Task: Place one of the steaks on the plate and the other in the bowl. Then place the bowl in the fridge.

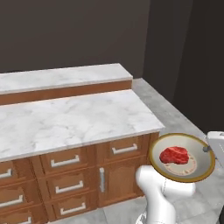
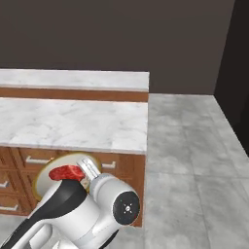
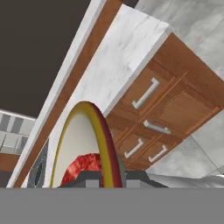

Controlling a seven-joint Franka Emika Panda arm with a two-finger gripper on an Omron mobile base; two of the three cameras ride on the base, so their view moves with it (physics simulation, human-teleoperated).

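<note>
So the bowl (image 1: pixel 182 157) already has a steak (image 1: pixel 174 155) sitting in it, and the gripper (image 1: pixel 206 149) is clamped on the bowl's rim, holding it up off the marble counter (image 1: pixel 74 118) beside the drawers. Looks like only the fridge trip is left.

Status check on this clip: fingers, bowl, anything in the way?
Gripper shut, fingers pinching the rim of the shallow tan brown-rimmed bowl. Red raw steak inside, bowl held off the marble counter, over the grey floor. Nothing blocking in view.
</note>
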